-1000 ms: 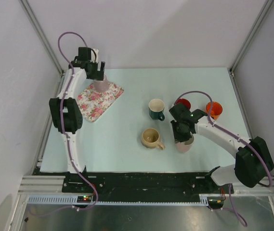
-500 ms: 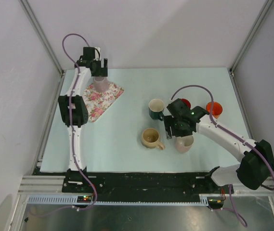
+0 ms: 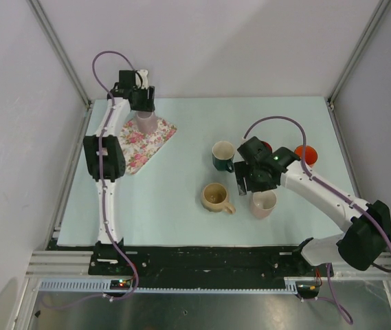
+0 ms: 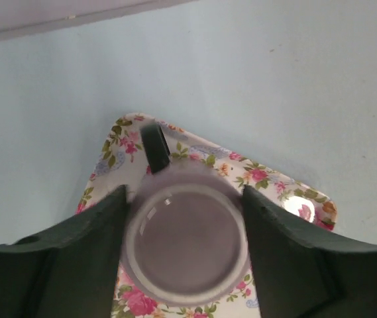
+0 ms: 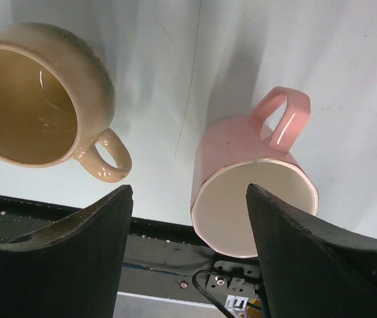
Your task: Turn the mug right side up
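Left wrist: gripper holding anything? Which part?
Left gripper brackets the upside-down mug at its side walls, apparently touching. Whether it is actually clamped cannot be told.

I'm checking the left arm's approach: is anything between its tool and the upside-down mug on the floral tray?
Nothing visible does. The left tool straddles the mug, one finger at each side, with only the floral tray beneath it. Whether the fingers are pressing on it cannot be told.
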`<state>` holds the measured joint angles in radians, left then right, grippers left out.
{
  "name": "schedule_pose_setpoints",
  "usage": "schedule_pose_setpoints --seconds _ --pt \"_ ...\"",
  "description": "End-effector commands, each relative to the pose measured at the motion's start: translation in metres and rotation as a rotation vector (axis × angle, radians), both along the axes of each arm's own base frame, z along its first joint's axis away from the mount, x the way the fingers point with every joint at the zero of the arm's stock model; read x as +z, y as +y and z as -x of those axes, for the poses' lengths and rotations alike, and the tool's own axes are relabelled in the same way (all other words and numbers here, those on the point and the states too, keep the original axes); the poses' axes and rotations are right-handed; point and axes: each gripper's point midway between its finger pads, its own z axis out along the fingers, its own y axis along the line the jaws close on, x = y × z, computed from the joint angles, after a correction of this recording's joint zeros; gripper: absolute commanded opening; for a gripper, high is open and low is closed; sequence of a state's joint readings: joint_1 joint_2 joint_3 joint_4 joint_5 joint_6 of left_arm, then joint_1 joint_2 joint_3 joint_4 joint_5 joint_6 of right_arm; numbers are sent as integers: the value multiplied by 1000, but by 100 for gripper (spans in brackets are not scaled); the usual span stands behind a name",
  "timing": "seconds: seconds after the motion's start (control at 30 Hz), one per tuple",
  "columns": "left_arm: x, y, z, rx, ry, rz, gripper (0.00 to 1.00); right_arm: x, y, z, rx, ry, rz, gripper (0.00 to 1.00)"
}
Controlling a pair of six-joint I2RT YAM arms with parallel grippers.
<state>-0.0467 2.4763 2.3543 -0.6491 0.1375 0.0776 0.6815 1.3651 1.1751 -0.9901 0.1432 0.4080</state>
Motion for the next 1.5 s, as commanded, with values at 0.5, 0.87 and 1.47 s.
schedule_pose_setpoints --seconds 0.5,0.87,1.47 --pt "29 17 127 -417 84 -221 69 38 -5 -5 5 -124 -41 75" --pt "59 4 92 -396 55 -222 89 26 -2 -2 22 -97 -25 75" --pt "-43 25 115 -381 414 -424 60 19 3 -4 31 -93 -39 75"
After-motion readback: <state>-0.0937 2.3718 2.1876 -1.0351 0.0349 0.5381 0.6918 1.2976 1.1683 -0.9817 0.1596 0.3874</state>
